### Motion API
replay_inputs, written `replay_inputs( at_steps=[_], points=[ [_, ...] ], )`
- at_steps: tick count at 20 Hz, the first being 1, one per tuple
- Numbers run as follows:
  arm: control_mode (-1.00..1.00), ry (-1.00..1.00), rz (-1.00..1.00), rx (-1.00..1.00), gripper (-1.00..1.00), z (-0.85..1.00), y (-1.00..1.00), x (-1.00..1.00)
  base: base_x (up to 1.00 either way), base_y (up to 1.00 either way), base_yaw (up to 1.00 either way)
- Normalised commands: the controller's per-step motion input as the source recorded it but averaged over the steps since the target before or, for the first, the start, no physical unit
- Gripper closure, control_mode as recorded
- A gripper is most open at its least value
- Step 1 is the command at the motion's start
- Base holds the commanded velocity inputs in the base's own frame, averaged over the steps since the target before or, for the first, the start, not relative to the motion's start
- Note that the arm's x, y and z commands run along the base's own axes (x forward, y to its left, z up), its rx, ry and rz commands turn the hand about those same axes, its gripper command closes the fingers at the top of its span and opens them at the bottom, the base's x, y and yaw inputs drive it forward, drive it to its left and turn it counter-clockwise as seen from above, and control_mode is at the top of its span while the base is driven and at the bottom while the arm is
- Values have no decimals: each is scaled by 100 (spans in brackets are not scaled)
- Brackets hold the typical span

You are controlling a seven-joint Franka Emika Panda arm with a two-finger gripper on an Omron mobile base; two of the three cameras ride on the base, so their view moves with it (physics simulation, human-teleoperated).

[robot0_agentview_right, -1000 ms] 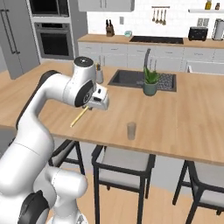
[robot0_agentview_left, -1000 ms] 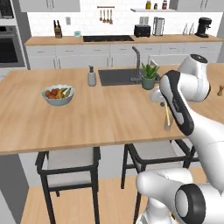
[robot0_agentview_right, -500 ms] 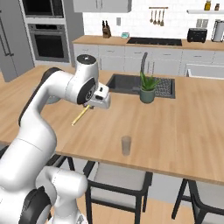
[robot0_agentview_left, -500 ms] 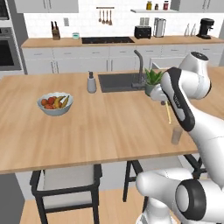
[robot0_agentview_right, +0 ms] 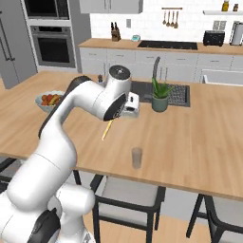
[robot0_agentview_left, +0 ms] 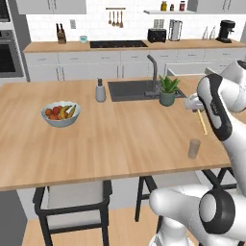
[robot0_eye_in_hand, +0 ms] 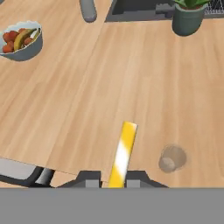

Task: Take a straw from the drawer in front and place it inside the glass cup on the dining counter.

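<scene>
White arm bent over the dining counter [robot0_agentview_right: 199,137], gripper [robot0_agentview_right: 115,116] closed on a pale yellow straw [robot0_agentview_right: 107,130] slanting downward, glass cup [robot0_agentview_right: 136,157] upright near the front edge, potted plant [robot0_agentview_right: 160,96] beside the dark sink [robot0_agentview_right: 178,94], fruit bowl [robot0_agentview_right: 48,100] at left

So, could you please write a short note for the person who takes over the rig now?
Gripper: jaws shut on the straw, held in the air over the dining counter.
Glass cup: upright near the counter's front edge, empty, off to one side of the straw's tip.
Done: straw picked up and carried to the counter.
Left: bring the straw over the cup, lower it in, release.
</scene>
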Motion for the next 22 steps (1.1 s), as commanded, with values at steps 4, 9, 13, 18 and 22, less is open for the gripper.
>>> replay_inputs(
  at_steps=[4, 9, 13, 18, 22],
  points=[
    [-100, -36, 39, 0, 100, 1, -78, 1, 0, 0, 0],
    [-100, -36, 46, 0, 100, 5, -54, 14, 0, 0, 0],
    [-100, -35, 48, 0, 100, 6, -42, 19, 0, 0, 0],
    [-100, -29, 43, 0, 100, 0, -22, 12, 0, 0, 0],
    [-100, -23, 34, 0, 100, -4, 0, 17, 0, 0, 0]
  ],
)
